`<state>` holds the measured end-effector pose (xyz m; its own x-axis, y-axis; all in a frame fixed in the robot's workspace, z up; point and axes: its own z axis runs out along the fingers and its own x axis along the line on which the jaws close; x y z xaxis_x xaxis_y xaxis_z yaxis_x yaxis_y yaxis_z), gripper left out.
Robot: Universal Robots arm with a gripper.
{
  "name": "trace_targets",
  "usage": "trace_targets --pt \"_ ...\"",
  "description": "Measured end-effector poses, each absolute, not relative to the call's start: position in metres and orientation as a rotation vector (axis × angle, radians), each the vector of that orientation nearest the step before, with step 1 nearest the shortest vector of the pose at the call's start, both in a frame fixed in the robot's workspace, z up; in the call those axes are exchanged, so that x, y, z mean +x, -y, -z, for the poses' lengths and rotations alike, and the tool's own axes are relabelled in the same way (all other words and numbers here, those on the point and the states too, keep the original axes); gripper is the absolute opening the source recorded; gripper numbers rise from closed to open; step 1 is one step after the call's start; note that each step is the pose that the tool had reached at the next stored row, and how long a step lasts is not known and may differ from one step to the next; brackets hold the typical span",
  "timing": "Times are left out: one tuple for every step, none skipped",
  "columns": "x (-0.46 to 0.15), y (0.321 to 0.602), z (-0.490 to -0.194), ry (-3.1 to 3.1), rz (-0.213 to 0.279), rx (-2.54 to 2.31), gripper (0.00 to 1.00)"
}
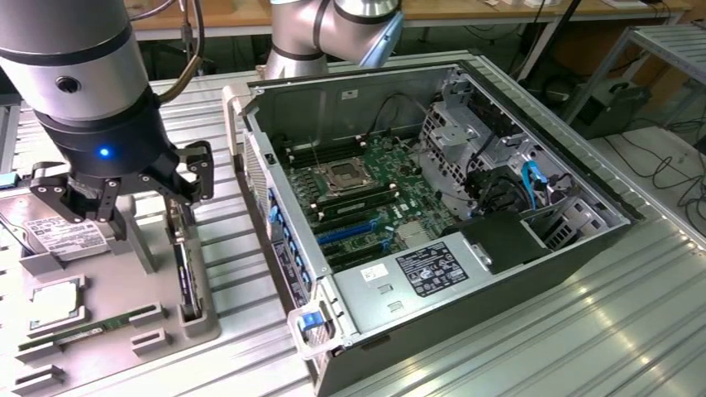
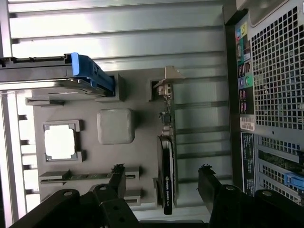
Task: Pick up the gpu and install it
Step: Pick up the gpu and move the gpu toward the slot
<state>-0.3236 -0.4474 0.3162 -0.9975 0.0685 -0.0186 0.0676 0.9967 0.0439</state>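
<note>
The gpu (image 1: pixel 183 269) is standing on edge in a slot of the grey parts tray (image 1: pixel 121 281), just beside the open PC case (image 1: pixel 331 107). Its long axis is running alongside the case wall, with the silver bracket end pointing toward the hard drive (image 1: pixel 55 236) end. It's looking like a thin dark card with a black fan bulging off one face. The gripper (image 1: pixel 121 194) is hanging right over it, spread wide and gripping nothing.

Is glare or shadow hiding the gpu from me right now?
Exterior view: glare streaks the metal table beside the computer case, away from the gpu. Wrist view: a bright band washes out the table slats, but the gpu reads dark against the grey holder, under the open pincer.
</note>
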Motion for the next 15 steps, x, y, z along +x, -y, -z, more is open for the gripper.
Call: trace_targets --pt "-0.324 0.447 -0.315 -3.119 -0.068 0.106 0.73" --pt "-0.324 0.447 -0.314 -3.12 -0.068 0.106 0.73" --pt "-0.324 0.447 -0.313 -3.12 -0.068 0.106 0.73" --pt "-0.324 0.447 -0.312 -3.121 -0.068 0.105 0.73" --pt "-0.324 0.448 -0.311 -3.122 -0.067 0.105 0.73" --pt "-0.324 0.448 -0.31 -3.122 -0.067 0.104 0.73" --pt "-0.324 0.449 -0.309 -3.123 -0.067 0.104 0.73" --pt "-0.324 0.449 -0.307 -3.123 -0.067 0.104 0.73" --pt "-0.324 0.45 -0.306 -3.122 -0.068 0.104 0.73" --pt "-0.324 0.45 -0.304 -3.123 -0.068 0.104 0.73" --pt "-0.324 0.451 -0.303 -3.123 -0.068 0.104 0.73" --pt "-0.324 0.451 -0.301 -3.123 -0.067 0.103 0.73" --pt "-0.324 0.452 -0.298 -3.123 -0.068 0.103 0.73" --pt "-0.324 0.453 -0.296 -3.123 -0.068 0.103 0.73" --pt "-0.324 0.453 -0.295 -3.123 -0.068 0.103 0.73"
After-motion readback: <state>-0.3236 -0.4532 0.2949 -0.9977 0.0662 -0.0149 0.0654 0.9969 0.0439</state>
